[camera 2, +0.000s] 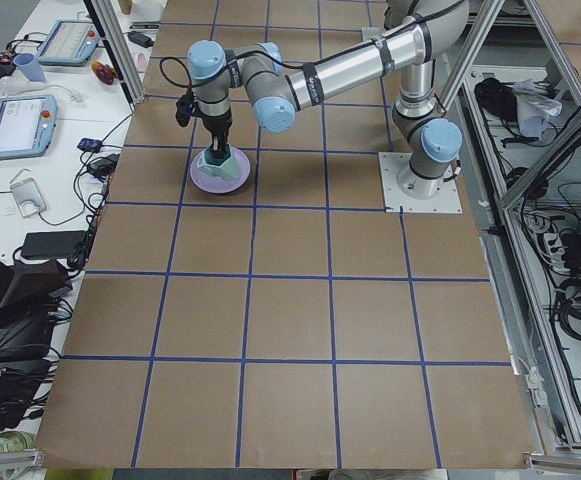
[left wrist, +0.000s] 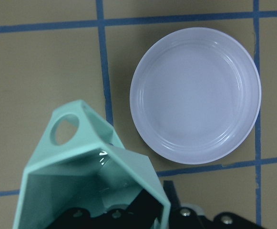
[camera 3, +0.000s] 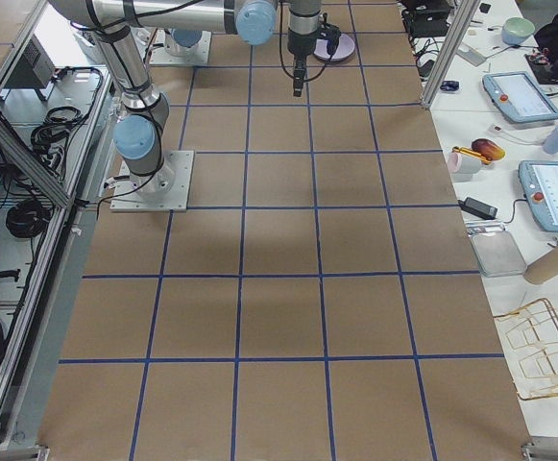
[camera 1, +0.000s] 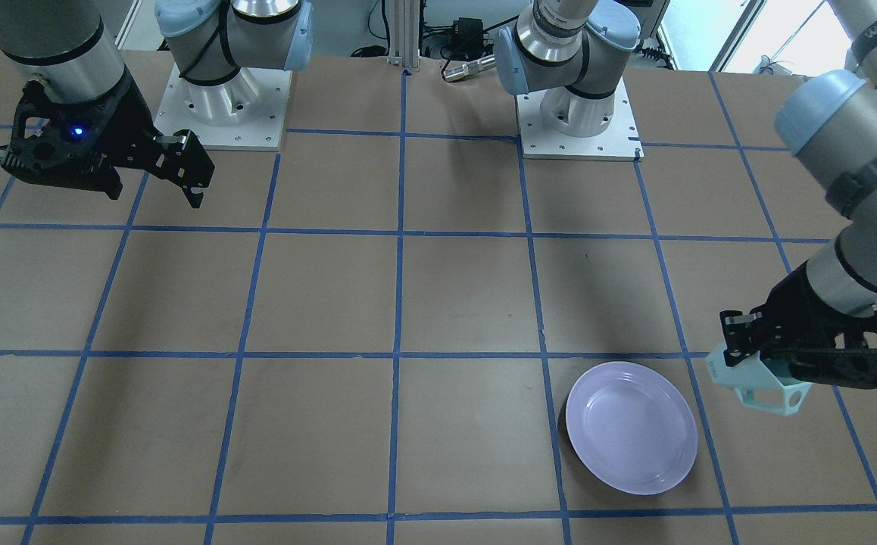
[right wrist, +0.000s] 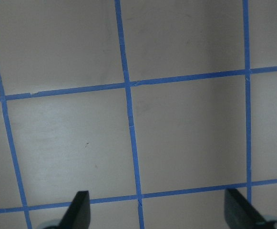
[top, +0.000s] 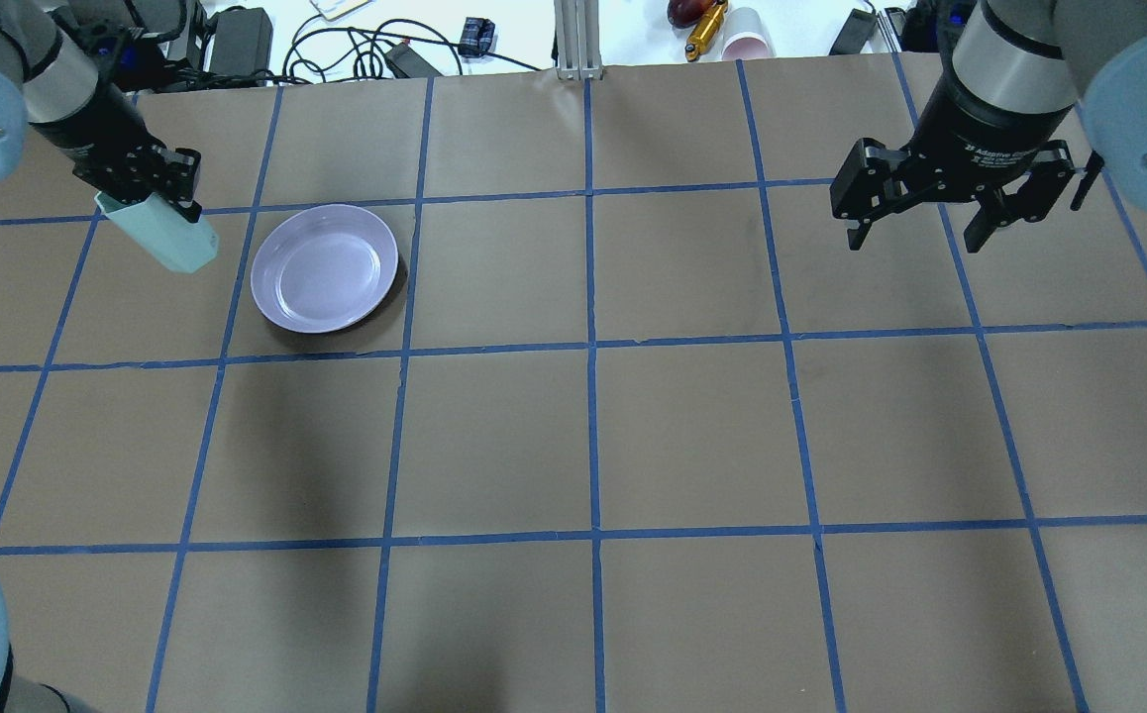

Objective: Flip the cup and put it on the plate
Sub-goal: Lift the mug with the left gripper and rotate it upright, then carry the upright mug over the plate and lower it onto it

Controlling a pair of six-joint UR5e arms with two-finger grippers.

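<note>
The pale mint-green cup (camera 1: 763, 384) is in my left gripper (camera 1: 750, 350), which is shut on its wall. The cup hangs tilted on its side above the table, handle downward. It also shows in the overhead view (top: 165, 236) and close up in the left wrist view (left wrist: 81, 162), where its teal inside faces the camera. The lavender plate (camera 1: 630, 428) lies flat and empty on the table just beside the cup, apart from it; it also shows in the overhead view (top: 324, 267) and the left wrist view (left wrist: 195, 95). My right gripper (top: 920, 233) is open and empty, held high far from both.
The brown table (top: 593, 446) carries a blue tape grid. The two arm bases (camera 1: 223, 106) stand at the robot's edge. Cables, a white cup and tools (top: 722, 30) lie beyond the far edge. Screens and pendants (camera 3: 547, 96) sit on a side bench.
</note>
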